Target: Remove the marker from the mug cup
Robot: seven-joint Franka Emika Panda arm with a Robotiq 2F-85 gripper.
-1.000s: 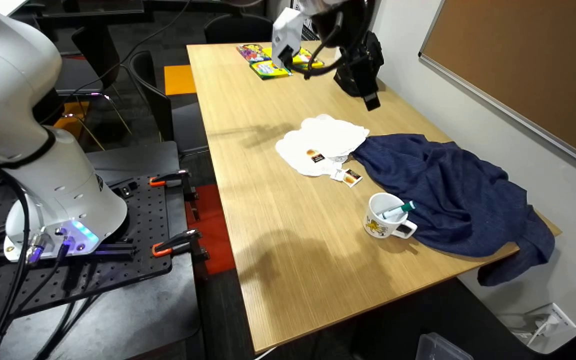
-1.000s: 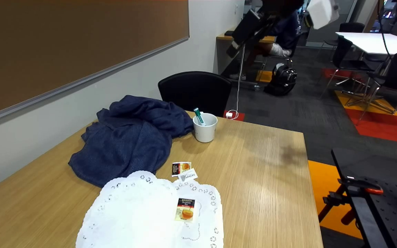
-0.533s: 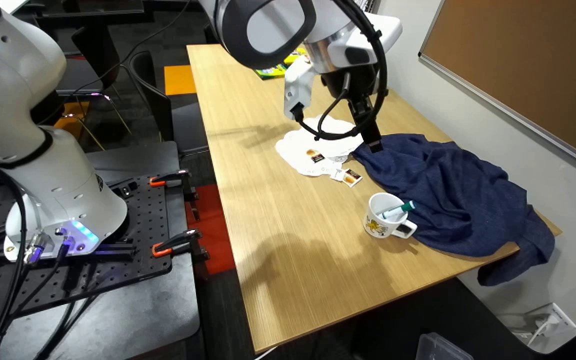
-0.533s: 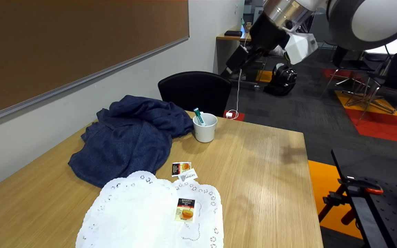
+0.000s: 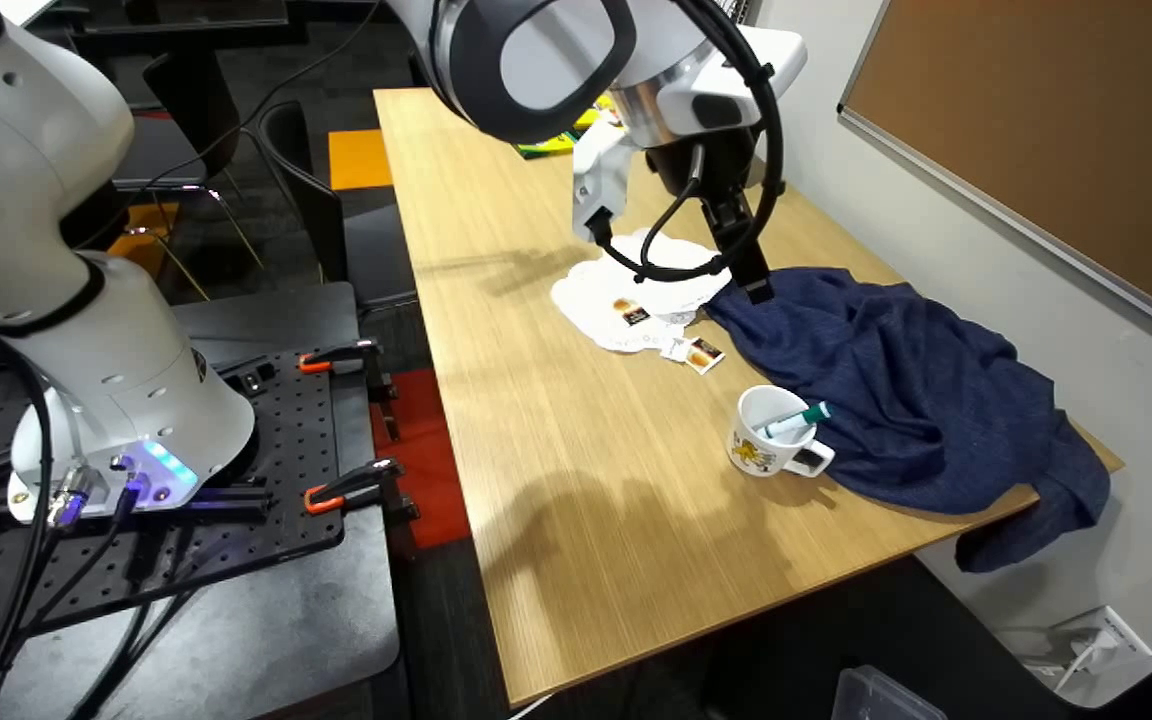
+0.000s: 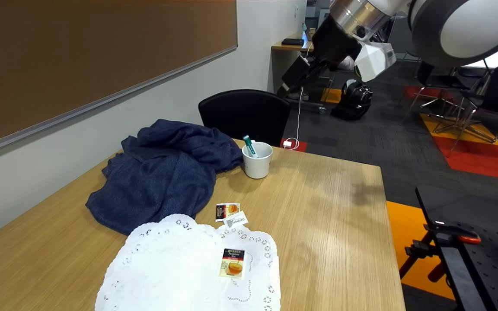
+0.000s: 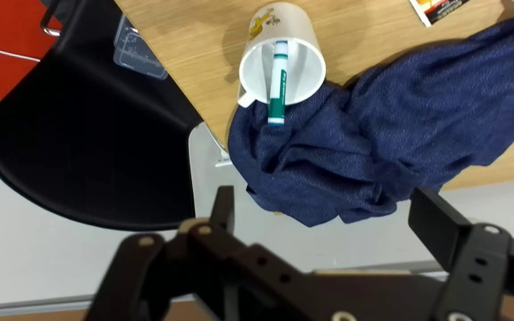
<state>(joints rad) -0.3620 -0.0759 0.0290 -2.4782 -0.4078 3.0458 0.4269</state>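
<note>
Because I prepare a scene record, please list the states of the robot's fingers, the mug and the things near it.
White ceramic mug with handle: upright.
White-and-green rod-shaped marker: leaning inside mug, green end up.
Navy woven cloth: crumpled.
White lace-edged doilies: flat, overlapping.
Small rectangular printed packets: flat; sealing unclear.
Black fingers: apart, empty.

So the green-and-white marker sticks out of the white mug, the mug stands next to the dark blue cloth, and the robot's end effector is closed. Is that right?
Almost: the end effector is open, not closed; the wrist view shows its fingers standing wide apart. The marker does stick out of the white mug, which stands next to the dark blue cloth.
</note>
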